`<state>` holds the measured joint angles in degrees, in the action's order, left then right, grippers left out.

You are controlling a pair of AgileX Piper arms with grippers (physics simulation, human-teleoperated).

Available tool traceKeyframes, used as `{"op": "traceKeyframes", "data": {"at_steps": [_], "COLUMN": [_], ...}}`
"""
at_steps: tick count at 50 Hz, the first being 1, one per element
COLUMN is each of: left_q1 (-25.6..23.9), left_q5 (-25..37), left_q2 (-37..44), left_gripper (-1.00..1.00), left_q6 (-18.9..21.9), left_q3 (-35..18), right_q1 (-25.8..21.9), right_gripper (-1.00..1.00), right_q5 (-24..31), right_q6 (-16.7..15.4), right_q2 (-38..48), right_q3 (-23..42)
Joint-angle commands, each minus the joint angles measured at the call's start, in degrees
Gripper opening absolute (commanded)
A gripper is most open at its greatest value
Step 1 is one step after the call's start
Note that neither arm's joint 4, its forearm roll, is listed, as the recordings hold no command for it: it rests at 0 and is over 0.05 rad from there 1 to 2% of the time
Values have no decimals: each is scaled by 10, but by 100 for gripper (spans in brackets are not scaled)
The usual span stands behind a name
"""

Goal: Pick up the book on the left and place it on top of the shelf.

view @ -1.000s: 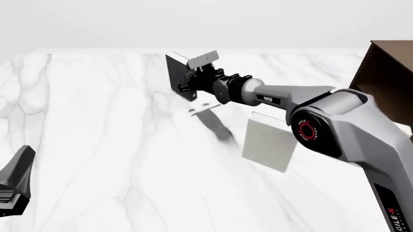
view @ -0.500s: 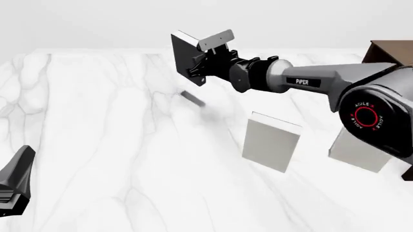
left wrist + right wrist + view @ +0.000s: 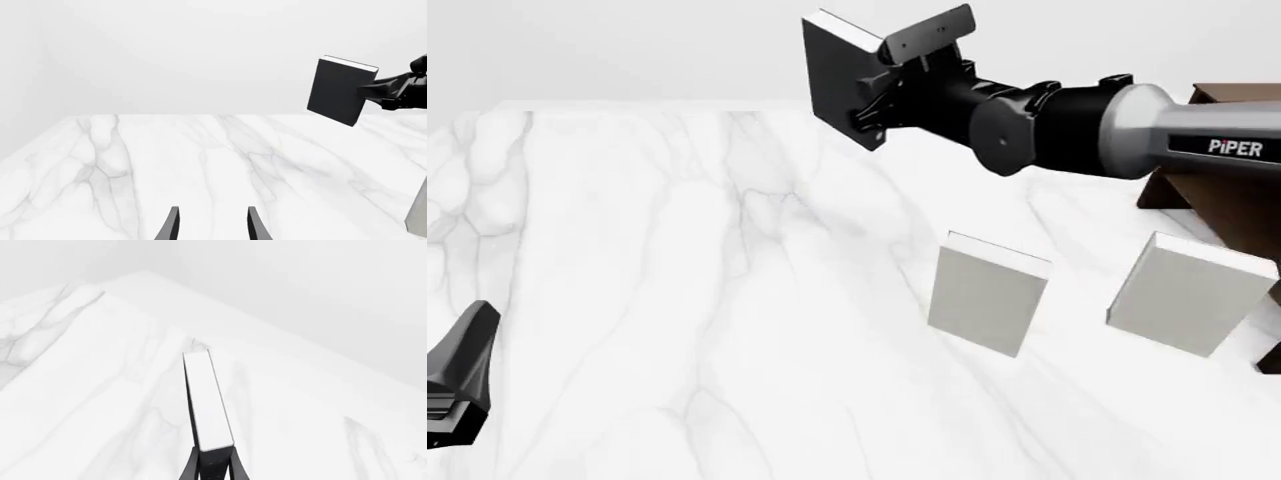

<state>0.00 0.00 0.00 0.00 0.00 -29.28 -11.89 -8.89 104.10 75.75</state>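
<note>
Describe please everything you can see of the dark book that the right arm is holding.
The book is thin, rectangular, near-black with a matte cover and a white page edge. It is closed and hangs in the air well above the marble table, standing roughly upright, slightly tilted. Only the right hand touches it, clamped on one edge. It is apart from the two pale books and the shelf.

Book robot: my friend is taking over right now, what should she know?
Right gripper: shut on the book, holding it upright, high above the table.
Left gripper: open, low near the table, holding nothing.
Shelf: at the far right, only partly in view.
Done: book picked up.
Left: carry it right, past the two pale books, and set it on the shelf's top.
</note>
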Motion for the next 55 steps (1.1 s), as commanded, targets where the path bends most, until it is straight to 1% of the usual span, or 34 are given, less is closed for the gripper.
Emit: {"op": "traceKeyframes", "data": {"at_steps": [1,8,10,11,16,30,39,49,55], "left_q1": [0,0,0,0,0,0,0,0,0], "left_q5": [0,0,0,0,0,0,0,0,0], "left_q2": [0,0,0,0,0,0,0,0,0], "left_gripper": [100,100,100,100,100,100,100,100,100], "left_q6": [0,0,0,0,0,0,0,0,0], "left_q3": [0,0,0,0,0,0,0,0,0], "right_q1": [15,30,32,38,49,77,107,144,160], "right_gripper": [-100,-100,-100,-100,-100,-100,-100,-100,-100], "right_q5": [-4,-1,1,2,4,31,55,65,73], "right_q6": [-2,-12,-13,-20,-23,-49,-71,-94,-97], "right_q2": [-103,-161,-168,-184,-208,-271,-314,-338,-353], "right_q3": [-76,-125,-130,-140,-159,-186,-198,-210,-216]}}
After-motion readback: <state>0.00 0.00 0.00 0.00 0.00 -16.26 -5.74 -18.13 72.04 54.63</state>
